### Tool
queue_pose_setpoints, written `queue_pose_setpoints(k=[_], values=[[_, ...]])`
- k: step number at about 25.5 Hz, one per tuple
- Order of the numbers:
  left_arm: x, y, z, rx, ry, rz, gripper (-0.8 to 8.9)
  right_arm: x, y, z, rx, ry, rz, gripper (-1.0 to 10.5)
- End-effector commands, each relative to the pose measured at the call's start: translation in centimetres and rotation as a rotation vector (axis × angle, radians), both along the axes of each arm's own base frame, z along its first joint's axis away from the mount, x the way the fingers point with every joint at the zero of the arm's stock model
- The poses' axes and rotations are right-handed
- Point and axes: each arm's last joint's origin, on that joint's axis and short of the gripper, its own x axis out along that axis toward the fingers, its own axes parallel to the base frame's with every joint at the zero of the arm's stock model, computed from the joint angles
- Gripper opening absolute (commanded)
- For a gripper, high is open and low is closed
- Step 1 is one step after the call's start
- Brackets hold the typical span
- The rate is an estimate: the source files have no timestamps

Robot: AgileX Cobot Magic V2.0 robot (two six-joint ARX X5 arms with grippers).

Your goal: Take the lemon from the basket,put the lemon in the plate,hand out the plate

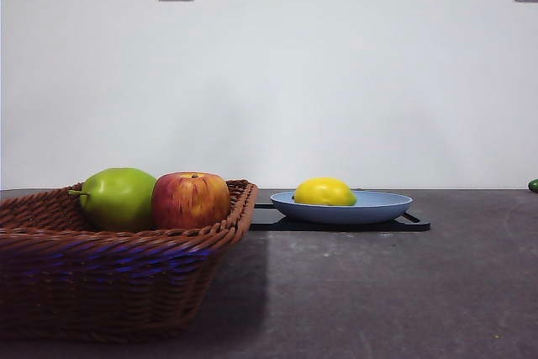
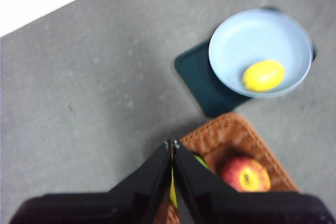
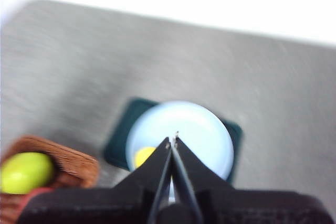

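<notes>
The basket [image 1: 118, 271] stood nearest to the front camera, at the left side, wide and brown with a braided rim. Inside it a green fruit [image 1: 118, 198] with a small stem and a red-and-yellow apple [image 1: 191, 200] sat side by side, touching each other. Behind the basket and to its right, a flat black tray [image 1: 412, 224] lay on the dark grey table [image 1: 387, 292], and the light blue plate [image 1: 382, 206] rested on this tray. The lemon [image 1: 324, 192] was already in the plate, toward the side of the plate that is closer to the basket, and no gripper touched it. No arm was visible in the front view. In the left wrist view, the left gripper [image 2: 172, 144] hung high above the near corner of the basket, with its two black jaws pressed together at the tips and nothing between them; the apple and a part of the green fruit showed under it, and the plate with the lemon lay further away. In the right wrist view, which was blurred, the right gripper [image 3: 173, 141] hovered above the plate, also clenched with the tips meeting and holding nothing. The lemon showed partly beside its jaws, and the green fruit lay in the basket corner at the side.
</notes>
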Motion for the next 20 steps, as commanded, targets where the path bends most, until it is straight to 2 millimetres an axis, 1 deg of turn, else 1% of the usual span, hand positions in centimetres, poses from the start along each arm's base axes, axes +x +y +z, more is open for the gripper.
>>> queue_pose_setpoints(k=[1,3,4,6,8,10,12,13,18,20], values=[[-1.0,1.4,1.7,-0.039,-0.092,0.001,0.06,-2.2,-0.1,-0.4,0.004,-0.093,-0.011,0.0],[-2.3,2.7,2.4,-0.065,-0.162,0.029,0.06,-4.4,-0.4,-1.6,0.028,-0.165,-0.012,0.0],[-3.0,3.1,2.5,-0.08,-0.201,0.033,0.06,-5.4,-0.6,-2.6,0.048,-0.191,-0.012,0.0],[-4.7,3.7,1.8,-0.102,-0.263,0.033,0.06,-7.4,-1.1,-4.7,0.056,-0.244,-0.048,0.0],[-6.2,4.2,-0.1,-0.117,-0.31,0.037,0.06,-9.2,-1.5,-7.0,0.072,-0.287,-0.053,0.0],[-7.4,4.7,-2.2,-0.131,-0.339,0.043,0.06,-10.8,-1.7,-8.7,0.088,-0.312,-0.045,0.0],[-8.4,5.1,-4.2,-0.149,-0.353,0.051,0.06,-11.9,-2.1,-9.9,0.09,-0.333,-0.058,0.0],[-9.2,5.3,-5.6,-0.161,-0.358,0.055,0.06,-12.7,-2.4,-10.7,0.09,-0.346,-0.073,0.0],[-11.6,6.1,-11.5,-0.217,-0.349,0.062,0.06,-15.0,-3.3,-14.1,0.152,-0.345,-0.098,0.0],[-12.5,6.3,-13.8,-0.26,-0.326,0.061,0.06,-15.7,-3.7,-15.1,0.168,-0.357,-0.153,0.0]])
